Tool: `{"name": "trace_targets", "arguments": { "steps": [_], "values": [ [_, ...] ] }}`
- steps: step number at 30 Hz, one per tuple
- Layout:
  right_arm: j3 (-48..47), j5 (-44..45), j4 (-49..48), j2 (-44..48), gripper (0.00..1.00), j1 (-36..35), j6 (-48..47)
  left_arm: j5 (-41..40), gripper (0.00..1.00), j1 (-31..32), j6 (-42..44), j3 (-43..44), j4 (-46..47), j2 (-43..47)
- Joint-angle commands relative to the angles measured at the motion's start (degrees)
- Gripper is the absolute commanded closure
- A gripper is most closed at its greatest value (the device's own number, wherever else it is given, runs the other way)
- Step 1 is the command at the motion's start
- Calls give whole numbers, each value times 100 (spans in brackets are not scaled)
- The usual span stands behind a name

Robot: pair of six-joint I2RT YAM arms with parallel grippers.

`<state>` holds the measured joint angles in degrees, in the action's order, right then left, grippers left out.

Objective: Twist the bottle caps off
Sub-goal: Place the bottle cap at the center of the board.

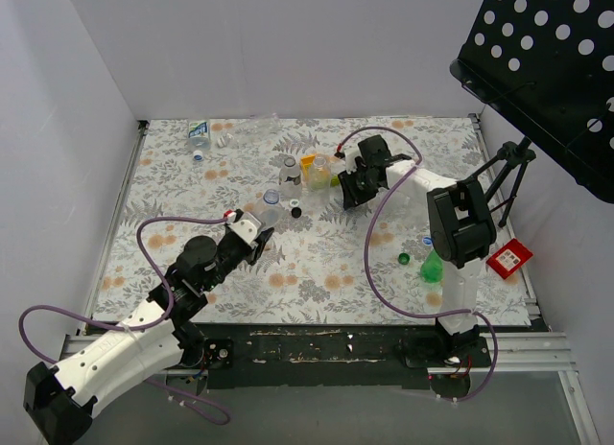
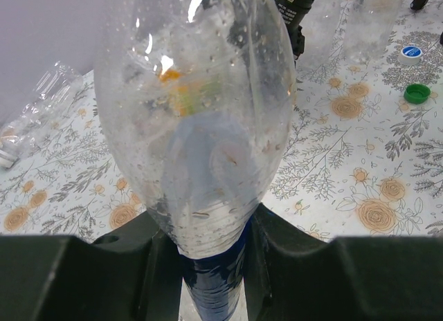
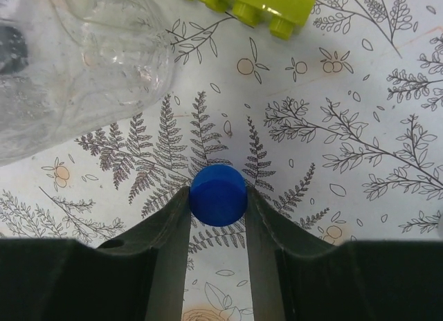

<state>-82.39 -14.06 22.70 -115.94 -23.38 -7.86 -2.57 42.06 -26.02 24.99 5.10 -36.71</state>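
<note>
- Top external view: nearest the camera, the left arm is extended forward to a clear bottle at mid-tabletop. The right arm is extended leftward, with its jaws near the yellowish bottle.
- Left wrist view: the left jaws are clamped tight on the clear bottle at its narrow, blue-banded part. The bottle's long axis runs straight away from the jaws. Whether a cap remains cannot be determined.
- Right wrist view: the right jaws are drawn narrow on a blue cap, held at the fingertips and detached from every bottle. Bare tabletop lies directly beyond it, judged suitable for set-down. A transparent bottle lies ahead-left.
</note>
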Motion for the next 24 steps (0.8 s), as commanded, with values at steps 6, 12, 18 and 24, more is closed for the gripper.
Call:
{"name": "trace_targets", "arguments": {
  "steps": [6,12,18,24],
  "values": [
    [-340,-228,139,18,48,0,-75,81,83,-40,-61,5,140,-3],
    [-190,-176,182,422,42,8,-172,151,83,-32,-96,58,123,6],
    [380,-490,173,1520,43,35,-505,941,83,-40,-131,172,-9,-47],
    [610,-1888,1103,2540,44,35,-1980,1776,84,-40,18,260,-53,-117]
  ]
}}
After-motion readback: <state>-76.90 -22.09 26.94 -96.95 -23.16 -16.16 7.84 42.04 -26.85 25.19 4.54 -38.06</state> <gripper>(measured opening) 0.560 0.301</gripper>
